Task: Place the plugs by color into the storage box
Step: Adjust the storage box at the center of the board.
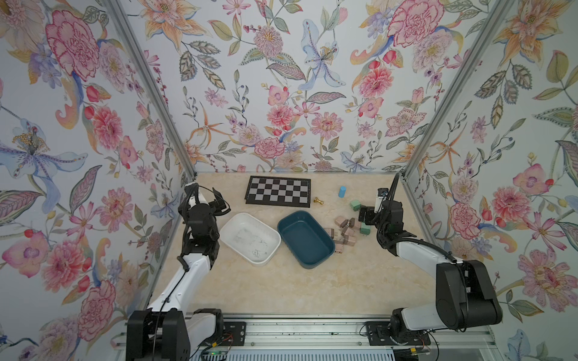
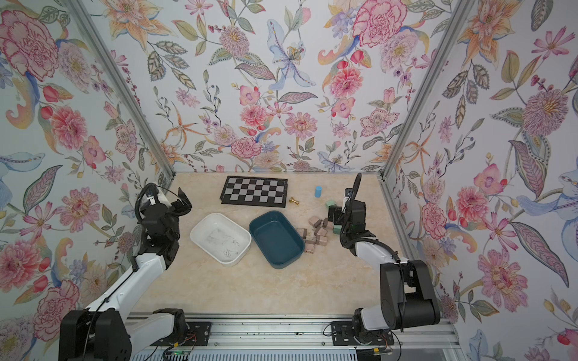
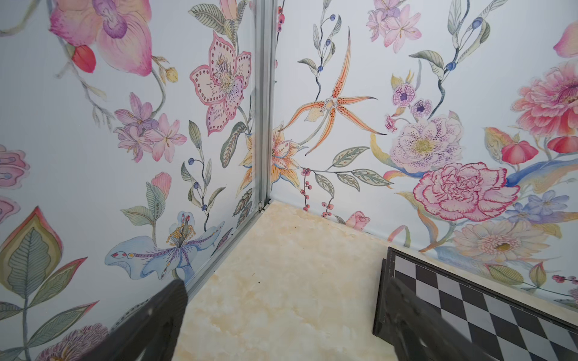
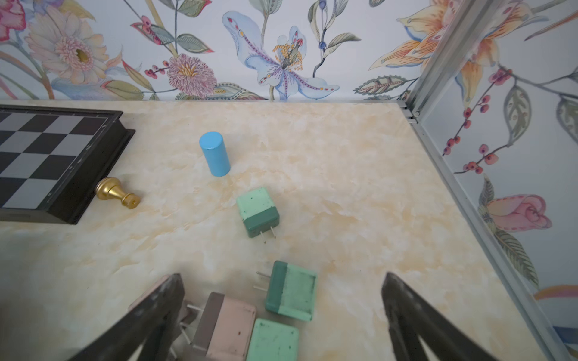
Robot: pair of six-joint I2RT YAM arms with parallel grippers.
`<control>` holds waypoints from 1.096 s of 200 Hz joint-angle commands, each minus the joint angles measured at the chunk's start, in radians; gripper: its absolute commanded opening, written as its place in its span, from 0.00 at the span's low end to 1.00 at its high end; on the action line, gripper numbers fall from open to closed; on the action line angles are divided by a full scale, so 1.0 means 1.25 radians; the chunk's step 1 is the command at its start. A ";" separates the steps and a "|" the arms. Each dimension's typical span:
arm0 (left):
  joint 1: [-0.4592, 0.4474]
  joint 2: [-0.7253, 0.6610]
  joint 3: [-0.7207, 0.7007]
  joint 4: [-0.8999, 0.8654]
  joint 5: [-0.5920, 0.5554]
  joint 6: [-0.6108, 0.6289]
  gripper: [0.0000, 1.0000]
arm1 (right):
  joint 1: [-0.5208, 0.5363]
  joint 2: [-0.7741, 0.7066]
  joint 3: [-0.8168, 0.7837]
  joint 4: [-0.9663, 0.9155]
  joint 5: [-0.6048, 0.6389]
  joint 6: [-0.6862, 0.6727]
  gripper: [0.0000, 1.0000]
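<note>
Right fingers (image 4: 156, 312) gaping, empty, by mint plug (image 4: 292, 290); I centre on body, clear of pink plug (image 4: 231, 325); left fingers (image 3: 150, 322) open

Checkered black-and-grey board (image 1: 278, 191) is lying flat at the back of the marbled beige tabletop (image 1: 281, 287), close to the floral-papered rear wall (image 1: 281, 93). Small gold pawn-like piece (image 1: 318, 200) is lying on its side just beside the board's corner. Light blue cylinder (image 1: 342, 191) is standing upright near it, apart from both.
</note>
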 commanded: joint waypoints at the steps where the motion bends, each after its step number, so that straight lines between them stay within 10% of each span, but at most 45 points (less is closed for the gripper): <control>1: -0.042 0.024 0.047 -0.380 0.025 -0.152 0.99 | 0.049 0.000 0.040 -0.252 -0.011 0.032 1.00; 85: -0.254 0.067 0.019 -0.480 0.089 -0.334 1.00 | 0.082 0.017 0.108 -0.506 -0.194 0.187 0.91; 219: -0.286 0.104 -0.021 -0.432 0.111 -0.348 0.99 | 0.179 0.038 0.073 -0.509 -0.287 0.253 0.78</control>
